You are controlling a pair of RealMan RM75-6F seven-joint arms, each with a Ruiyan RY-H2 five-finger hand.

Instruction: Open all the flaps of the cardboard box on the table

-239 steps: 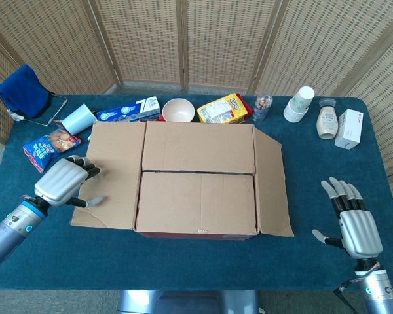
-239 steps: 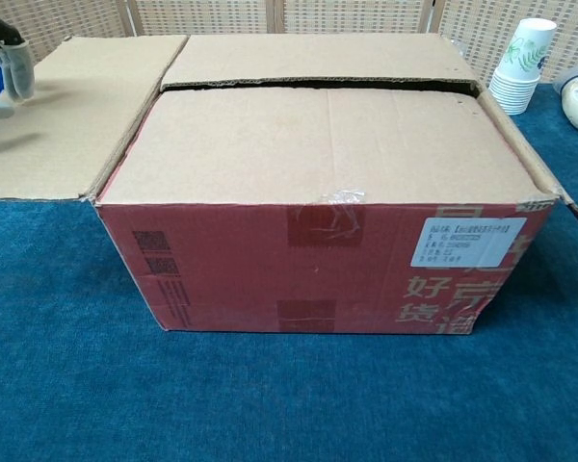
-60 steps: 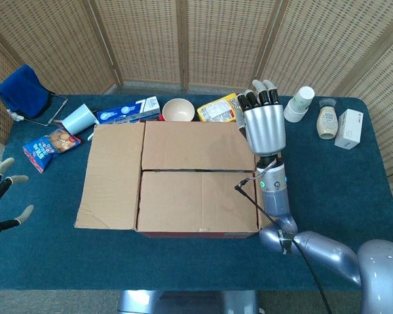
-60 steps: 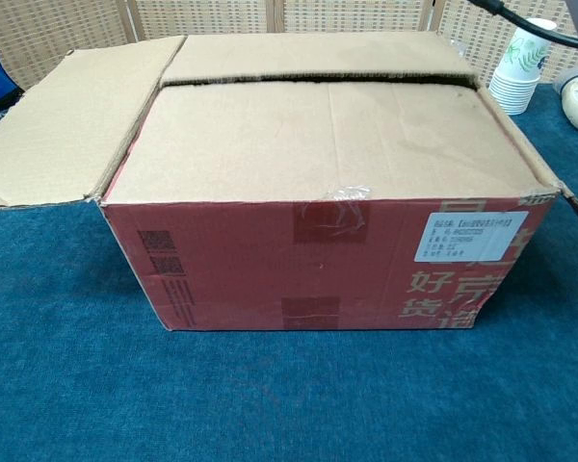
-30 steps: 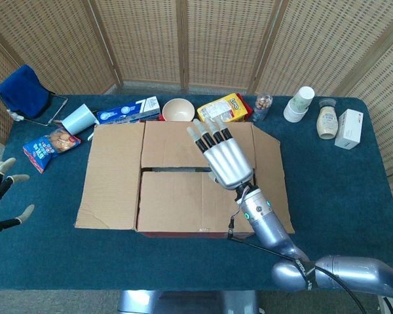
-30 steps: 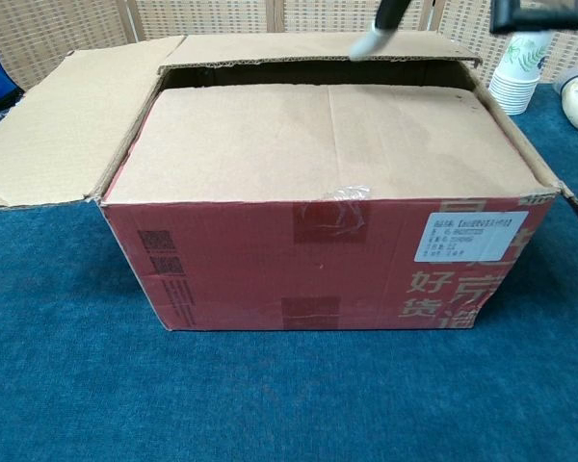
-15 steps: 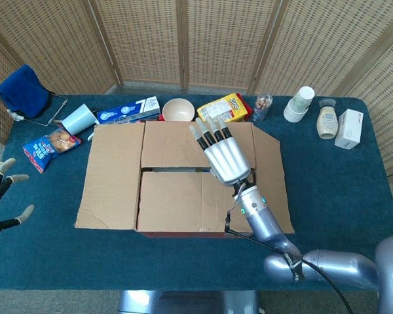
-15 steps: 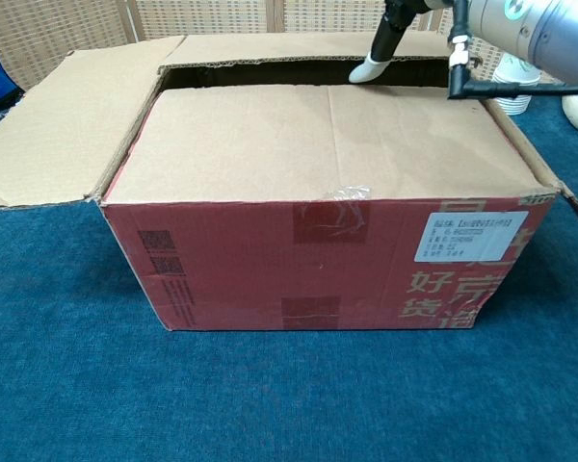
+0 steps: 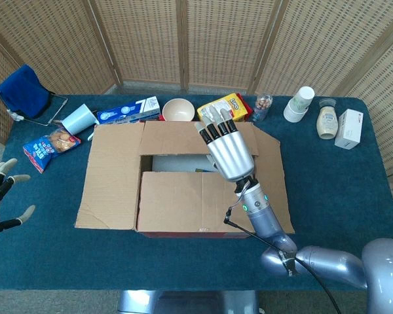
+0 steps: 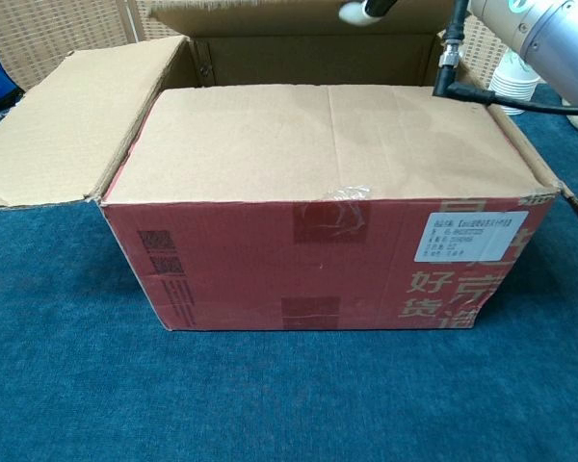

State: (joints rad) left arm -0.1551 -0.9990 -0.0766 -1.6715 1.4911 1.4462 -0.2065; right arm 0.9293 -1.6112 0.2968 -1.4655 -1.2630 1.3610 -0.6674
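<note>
- Bare table (image 9: 327,196) lies open on my right.
- Bowl (image 9: 178,109) and snack box (image 9: 224,106) crowd close behind the cardboard box (image 9: 196,176).

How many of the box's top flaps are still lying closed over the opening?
1. The near flap lies flat over the opening. The far flap is lifted by the right hand; the left flap and right flap are folded out.

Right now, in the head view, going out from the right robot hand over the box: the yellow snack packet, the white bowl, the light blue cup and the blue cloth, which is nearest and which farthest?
From the right robot hand:
1. Yellow snack packet, just behind the fingertips.
2. White bowl, behind the box, a little leftward.
3. Light blue cup, tipped over by the box's left flap.
4. Blue cloth, at the far left corner.
</note>
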